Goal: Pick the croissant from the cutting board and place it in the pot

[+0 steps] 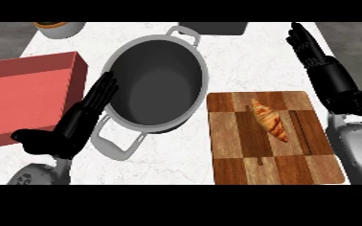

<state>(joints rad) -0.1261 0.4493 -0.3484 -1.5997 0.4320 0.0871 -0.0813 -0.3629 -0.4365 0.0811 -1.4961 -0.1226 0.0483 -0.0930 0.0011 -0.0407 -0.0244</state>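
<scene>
The croissant (270,120) lies on the board (233,163), a little above the board's middle, slanting from upper left to lower right. Nothing touches it. The board is made of dark and light wood blocks and sits at the right of the white counter (176,167).

Just left of the board stands the pot (157,84), grey with a dark inside and 2 loop handles, 1 at the top and 1 at the lower left. The pot's rim comes close to the board's upper left corner.

The left hand (74,124) lies beside the pot's left wall, fingers straight and pointing up along it, thumb stuck out to the left. It holds nothing; I cannot tell whether the fingertips touch the pot.

The right hand (311,48) is at the right edge, above and to the right of the board, fingers straight and pointing up, gripping nothing. It is well apart from the croissant.

A red box (35,91) rests at the left edge, near the left hand. A round container (60,28) sits at the top left, and a dark object (212,28) is at the top, just past the pot's upper handle.
</scene>
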